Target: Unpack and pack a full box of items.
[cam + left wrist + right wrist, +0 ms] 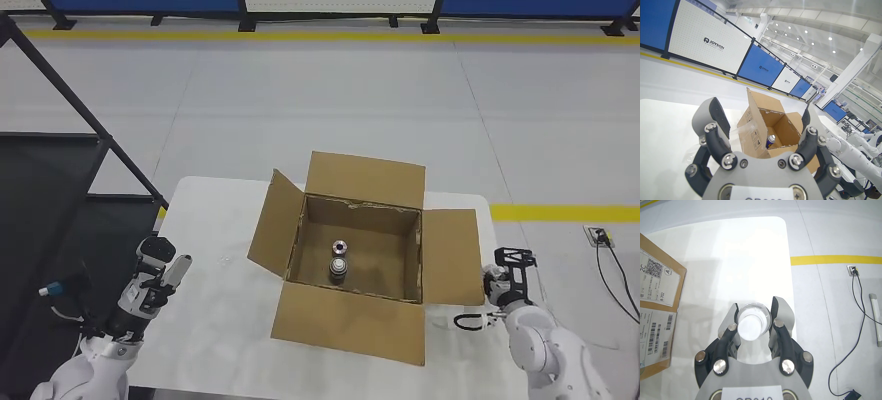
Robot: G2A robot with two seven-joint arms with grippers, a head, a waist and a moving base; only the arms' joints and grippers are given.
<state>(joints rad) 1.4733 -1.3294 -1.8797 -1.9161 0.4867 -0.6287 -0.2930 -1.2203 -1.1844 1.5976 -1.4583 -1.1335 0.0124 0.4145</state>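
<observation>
An open cardboard box (350, 300) stands in the middle of the white table (220, 300), all flaps folded out. Inside it two cans stand upright, one (340, 246) behind the other (339, 268); the left wrist view shows a blue spray can (770, 141) in there. My left gripper (762, 116) hangs open and empty left of the box (772, 130), facing it (168, 260). My right gripper (754, 310) is shut on a clear bottle with a white cap (750, 326), held upright just over the table's right edge (503, 272), beside the box's right flap (657, 306).
A scrap of clear plastic (225, 260) lies on the table between the left arm and the box. Bare table (734, 256) stretches beyond the held bottle. A black frame (90, 120) stands to the left. On the floor to the right run a yellow line (834, 259) and a cable (859, 306).
</observation>
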